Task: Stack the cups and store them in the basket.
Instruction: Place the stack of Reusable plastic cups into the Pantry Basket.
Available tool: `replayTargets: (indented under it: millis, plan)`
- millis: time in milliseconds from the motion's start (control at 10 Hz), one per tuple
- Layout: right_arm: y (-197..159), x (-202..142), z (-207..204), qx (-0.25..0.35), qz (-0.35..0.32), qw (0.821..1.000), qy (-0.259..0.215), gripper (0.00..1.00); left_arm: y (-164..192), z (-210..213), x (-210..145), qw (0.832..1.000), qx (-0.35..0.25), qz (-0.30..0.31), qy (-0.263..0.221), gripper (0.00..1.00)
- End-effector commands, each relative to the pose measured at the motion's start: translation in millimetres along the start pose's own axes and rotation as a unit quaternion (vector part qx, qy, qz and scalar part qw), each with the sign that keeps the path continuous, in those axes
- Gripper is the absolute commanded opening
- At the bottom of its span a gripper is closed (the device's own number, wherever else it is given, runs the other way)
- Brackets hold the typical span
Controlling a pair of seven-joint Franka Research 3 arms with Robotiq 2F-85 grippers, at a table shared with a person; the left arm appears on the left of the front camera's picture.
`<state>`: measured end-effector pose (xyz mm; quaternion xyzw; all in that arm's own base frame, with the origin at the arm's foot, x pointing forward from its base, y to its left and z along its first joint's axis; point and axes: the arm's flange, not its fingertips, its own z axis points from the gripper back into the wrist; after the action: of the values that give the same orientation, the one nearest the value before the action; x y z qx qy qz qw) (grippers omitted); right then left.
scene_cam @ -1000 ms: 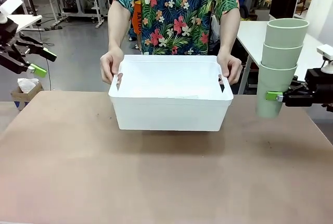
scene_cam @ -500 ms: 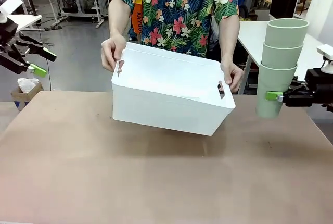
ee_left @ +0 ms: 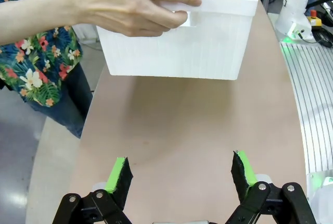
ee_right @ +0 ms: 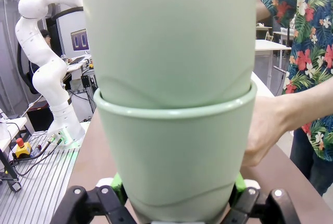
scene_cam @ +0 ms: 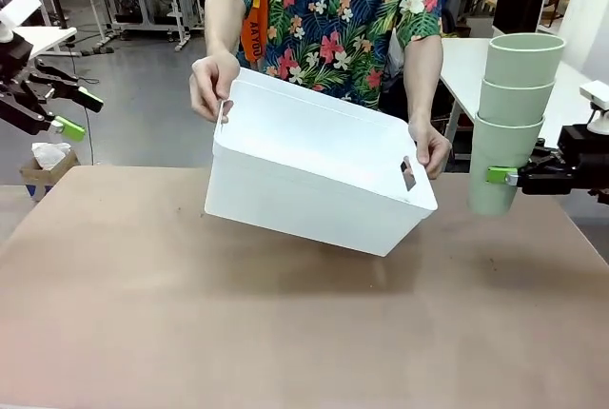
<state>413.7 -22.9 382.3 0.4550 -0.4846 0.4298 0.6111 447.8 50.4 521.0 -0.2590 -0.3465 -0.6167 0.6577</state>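
While I watch from here, status:
basket (scene_cam: 314, 176): tilted, off the table, in the person's hands (scene_cam: 211, 86), 12 o'clock
right gripper (scene_cam: 501, 177): clamped on the cups (scene_cam: 509, 119), 3 o'clock
left gripper (ee_left: 181, 174): fingers spread, 9 o'clock

The person's hands (scene_cam: 213, 86) have tilted the basket (scene_cam: 314, 176) further, seemingly higher.

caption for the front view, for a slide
Person tilts the empty basket toward the right gripper, which holds stacked cups.
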Motion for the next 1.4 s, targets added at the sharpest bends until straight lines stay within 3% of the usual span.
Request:
replayTargets:
  millis: [0,100,300,700,1000,1300]
  plan:
    - [0.2,5.1,-0.4,0.001,0.007,1.0,-0.001,0.85,-0.3,0.3,-0.2,1.0,-0.003,0.002,0.004,1.0]
    - [0.0,0.0,0.0,0.0,0.0,1.0,0.0,0.85,-0.3,0.3,-0.2,1.0,-0.003,0.002,0.004,1.0]
    - [8.7,24.7,-10.5,-0.016,-0.005,1.0,0.019,0.85,-0.3,0.3,-0.2,1.0,-0.003,0.002,0.004,1.0]
    - [26.8,102.4,-48.0,-0.047,0.011,0.997,0.058,0.85,-0.3,0.3,-0.2,1.0,-0.003,0.002,0.004,1.0]
    - [34.0,159.8,-90.3,-0.076,0.026,0.991,0.111,0.85,-0.3,0.3,-0.2,1.0,-0.003,0.002,0.004,1.0]
    - [26.2,183.8,-149.1,-0.099,0.048,0.981,0.162,0.85,-0.3,0.3,-0.2,1.0,-0.003,0.002,0.004,1.0]
